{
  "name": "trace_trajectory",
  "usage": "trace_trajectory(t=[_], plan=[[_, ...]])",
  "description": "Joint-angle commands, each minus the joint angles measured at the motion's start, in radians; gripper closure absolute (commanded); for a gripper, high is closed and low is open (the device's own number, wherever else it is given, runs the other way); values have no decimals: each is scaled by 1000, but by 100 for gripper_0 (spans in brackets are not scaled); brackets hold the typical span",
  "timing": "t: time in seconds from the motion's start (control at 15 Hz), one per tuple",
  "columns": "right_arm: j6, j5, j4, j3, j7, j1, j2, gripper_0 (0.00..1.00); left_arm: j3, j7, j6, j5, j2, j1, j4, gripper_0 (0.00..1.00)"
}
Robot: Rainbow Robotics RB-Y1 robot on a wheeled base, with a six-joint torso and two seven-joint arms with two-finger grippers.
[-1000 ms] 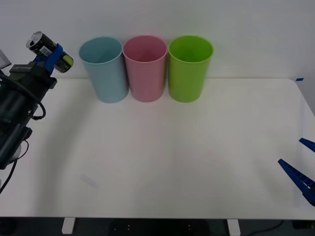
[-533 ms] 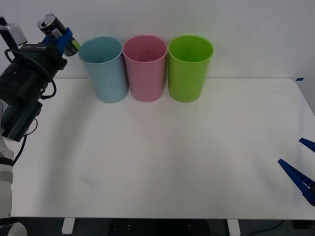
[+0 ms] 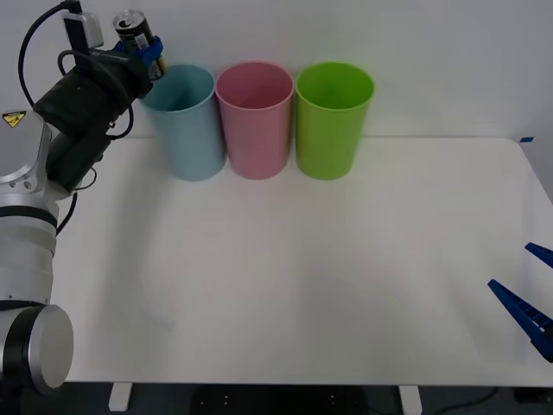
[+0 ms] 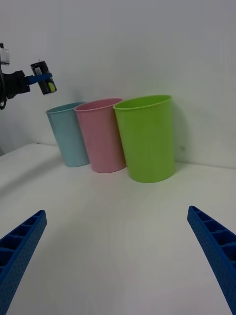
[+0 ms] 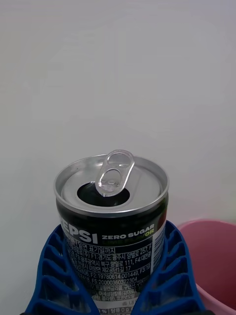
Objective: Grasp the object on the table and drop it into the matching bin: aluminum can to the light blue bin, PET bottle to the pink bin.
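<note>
The small dark aluminum can (image 3: 132,29) with a silver top is held high in the air, just left of and above the rim of the light blue bin (image 3: 183,121). My left gripper (image 3: 149,54) is shut on the can. Up close in the left wrist view the can (image 5: 114,216) stands upright between the blue fingers (image 5: 54,275), its tab lifted and its mouth open. The pink bin (image 3: 255,118) stands right of the blue one. In the right wrist view the can (image 4: 43,78) hangs above the blue bin (image 4: 69,134). My right gripper (image 3: 529,294) waits open at the table's right edge.
A lime green bin (image 3: 333,118) stands right of the pink bin, all three in a row at the back of the white table (image 3: 302,285). A white wall rises right behind them.
My left arm has carried the can to the right, from beyond the table's left end to just beside the blue bin's rim. The right arm has stayed still.
</note>
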Motion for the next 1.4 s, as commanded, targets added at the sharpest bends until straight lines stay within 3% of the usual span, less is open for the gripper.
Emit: trace_trajectory(t=[0.07, 0.33, 0.93, 1.0, 1.07, 1.13, 1.4], plan=[[0, 0, 0, 0, 0, 0, 0, 0, 0, -14, 21, -37, 0, -90, 118, 100], [0, 0, 0, 0, 0, 0, 0, 0, -6, -23, 58, -74, -2, -194, 242, 100], [0, 0, 0, 0, 0, 0, 0, 0, -36, -23, 85, -55, -5, -197, 243, 97], [0, 0, 0, 0, 0, 0, 0, 0, -36, -24, 85, -54, -3, -197, 242, 90], [0, 0, 0, 0, 0, 0, 0, 0, -36, -24, 85, -51, -3, -197, 243, 35], [0, 0, 0, 0, 0, 0, 0, 0, -36, -26, 84, -49, -3, -197, 243, 0], [0, 0, 0, 0, 0, 0, 0, 0, -35, -26, 85, -37, -3, -196, 243, 0]])
